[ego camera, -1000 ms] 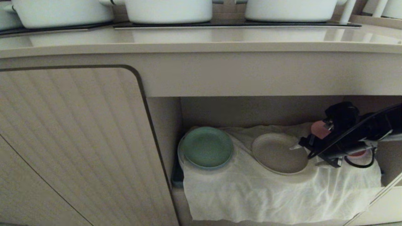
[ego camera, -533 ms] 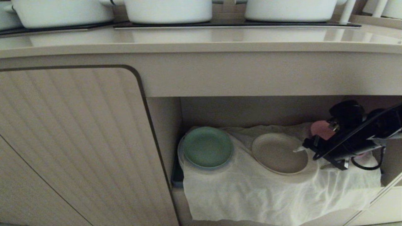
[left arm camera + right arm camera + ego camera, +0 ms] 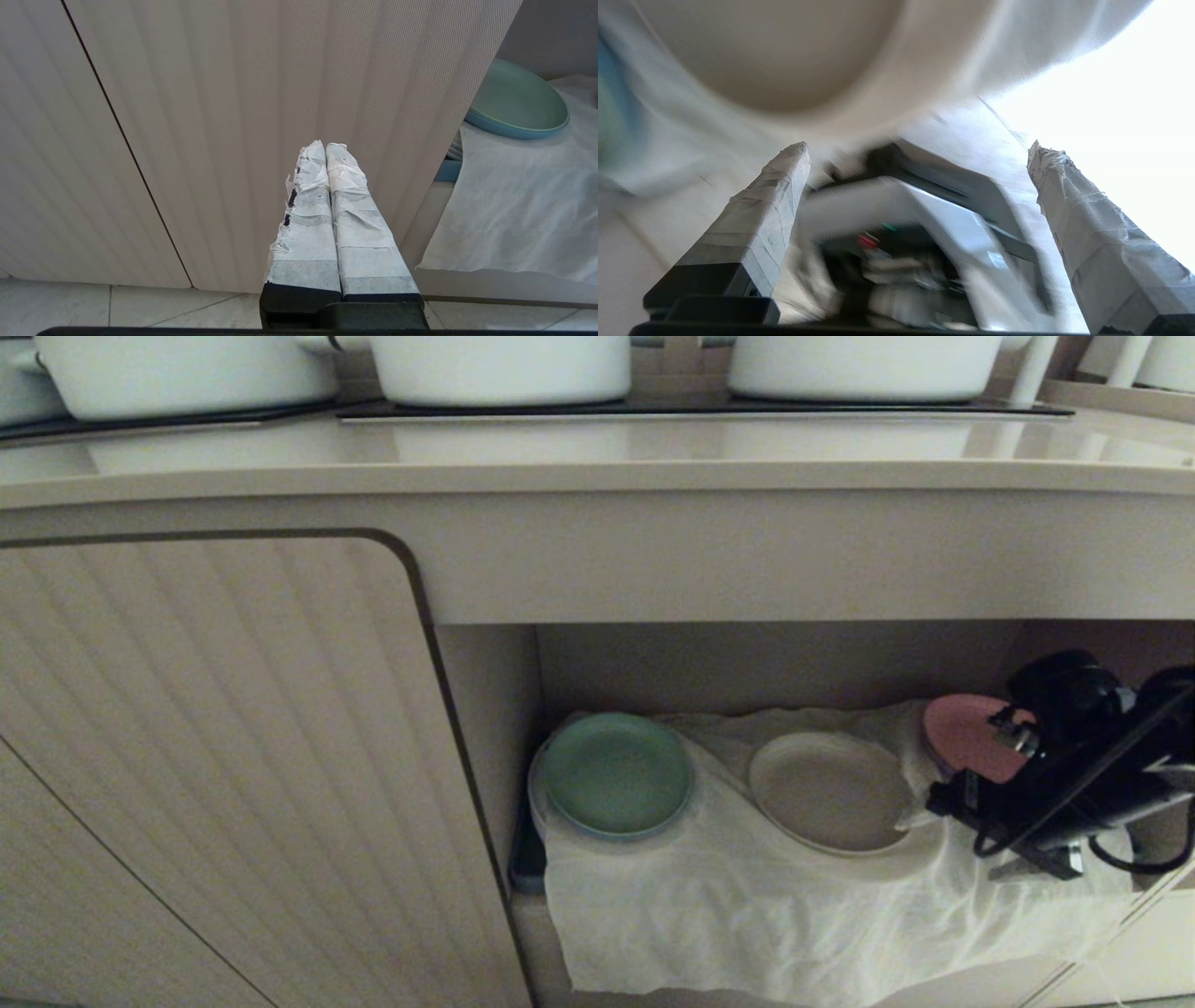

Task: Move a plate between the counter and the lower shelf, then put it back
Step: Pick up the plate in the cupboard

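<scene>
Plate [image 3: 829, 791] sits flat in the lower shelf [image 3: 747, 663], bedded on a round mound of the wrinkled white cloth [image 3: 794, 915] that drapes over the shelf's front lip; the cloth probably cushions the crockery and gives each piece its own raised seat. On that reading, the trip down from the desk [image 3: 597, 453] is done and the return trip is still to come. A green plate [image 3: 616, 773] rests on another mound toward the left wall of the recess, well apart from the cream one, and a pink plate [image 3: 966, 735] shows at the back right, partly hidden by the arm.

Right tool [image 3: 938, 817] reaches into the recess from the right side, its arm lying low and roughly level, the tips just beside the plate's right rim and, as far as the head view shows, not touching it. Its wrist view shows the two taped fingers [image 3: 766, 196] spread wide apart with nothing between them, the plate's curved edge ahead of them.

Left tool [image 3: 324, 154] hangs parked outside the recess, in front of the ribbed cabinet door [image 3: 215, 756], its taped fingers pressed together on nothing.
</scene>
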